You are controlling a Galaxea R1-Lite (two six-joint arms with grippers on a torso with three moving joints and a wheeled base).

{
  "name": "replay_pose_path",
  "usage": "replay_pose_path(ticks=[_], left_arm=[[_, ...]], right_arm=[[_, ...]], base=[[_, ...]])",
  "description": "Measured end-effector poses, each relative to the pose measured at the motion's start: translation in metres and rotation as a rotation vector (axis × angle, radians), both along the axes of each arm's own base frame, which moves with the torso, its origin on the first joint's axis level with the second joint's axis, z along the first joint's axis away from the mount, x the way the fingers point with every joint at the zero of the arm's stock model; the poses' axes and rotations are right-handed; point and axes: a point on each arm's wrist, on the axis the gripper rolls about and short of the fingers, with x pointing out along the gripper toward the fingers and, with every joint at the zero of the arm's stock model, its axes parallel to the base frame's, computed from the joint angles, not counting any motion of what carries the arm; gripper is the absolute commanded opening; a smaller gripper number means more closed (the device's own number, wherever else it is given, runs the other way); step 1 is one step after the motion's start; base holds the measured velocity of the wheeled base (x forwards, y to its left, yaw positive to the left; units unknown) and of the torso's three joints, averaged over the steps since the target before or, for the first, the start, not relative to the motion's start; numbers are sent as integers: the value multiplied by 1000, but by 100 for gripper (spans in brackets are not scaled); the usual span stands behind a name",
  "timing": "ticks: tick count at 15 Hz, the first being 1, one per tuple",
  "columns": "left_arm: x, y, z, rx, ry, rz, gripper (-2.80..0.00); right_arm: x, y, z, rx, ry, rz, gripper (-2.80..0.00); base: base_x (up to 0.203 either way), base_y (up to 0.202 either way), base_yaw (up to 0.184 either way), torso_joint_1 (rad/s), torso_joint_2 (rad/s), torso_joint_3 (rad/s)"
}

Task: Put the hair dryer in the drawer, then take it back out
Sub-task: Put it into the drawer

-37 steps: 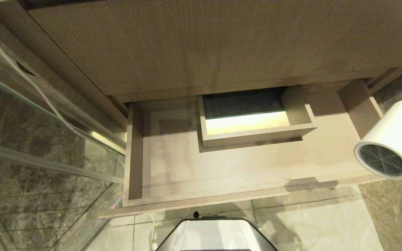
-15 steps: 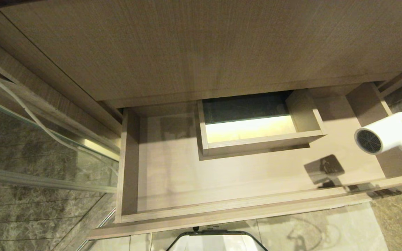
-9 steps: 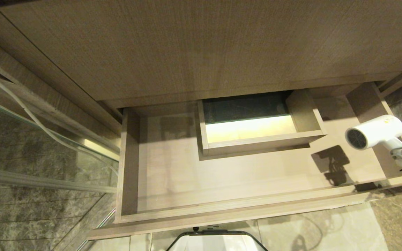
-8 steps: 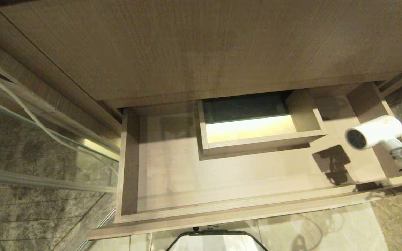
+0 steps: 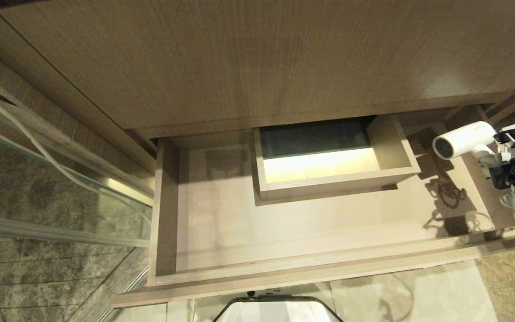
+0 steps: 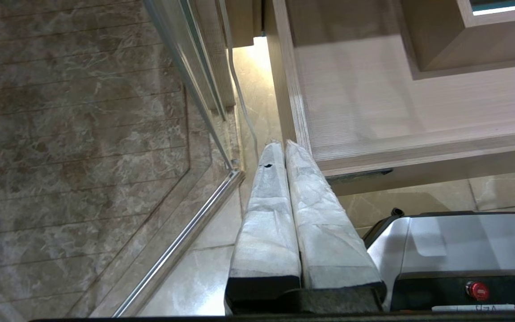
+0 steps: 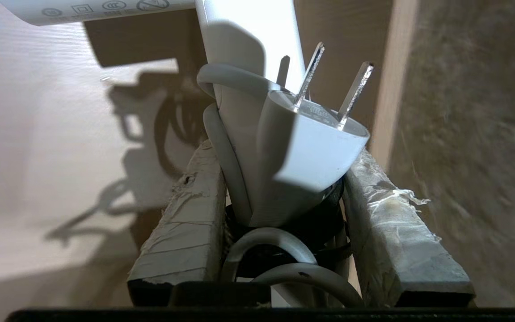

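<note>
Hair dryer [image 5: 463,140] handle clamped between right gripper [image 7: 280,179] jaws, over drawer [image 5: 311,268].

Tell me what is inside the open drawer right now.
The drawer shows bare floor and a boxed cutout at its rear. The hair dryer hangs over its right end in the right claw; the rear under the cabinet is hidden.

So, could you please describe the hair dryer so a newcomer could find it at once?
Find the wide open wooden drawer and go to its right end. There the right gripper holds the hair dryer above the drawer: the only white thing there, with a round dark grille.
</note>
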Motion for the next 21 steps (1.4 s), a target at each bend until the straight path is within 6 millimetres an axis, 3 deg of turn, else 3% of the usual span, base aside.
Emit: replay_pose_path(ticks=[3,7,8,11,15,18,19,21], left_arm=[[0,0,0,-1,0,0,-280],[0,0,0,0,0,0,-280],[0,0,0,0,0,0,-280],[0,0,0,0,0,1,-280],[0,0,0,-1,0,0,-280],[0,0,0,1,0,0,-280],[0,0,0,0,0,1,-280],[0,0,0,0,0,0,-280]], right_arm=[[24,-10,-21,-13,-22,7,-280],[46,-6,-46,-24,-45,38,-280],[51,-4,-51,-28,-48,47,0],[58,-1,-64,-19,-31,63,0],[59,-1,-67,-23,-26,64,0],[51,2,-51,-19,-35,59,0],[44,4,-41,-20,-42,56,-280],[24,11,-19,-13,-52,56,-280]], base=[[0,0,0,0,0,0],[0,0,0,0,0,0],[0,0,0,0,0,0],[0,0,0,0,0,0],[0,0,0,0,0,0],[0,0,0,0,0,0],[0,0,0,0,0,0],[0,0,0,0,0,0]])
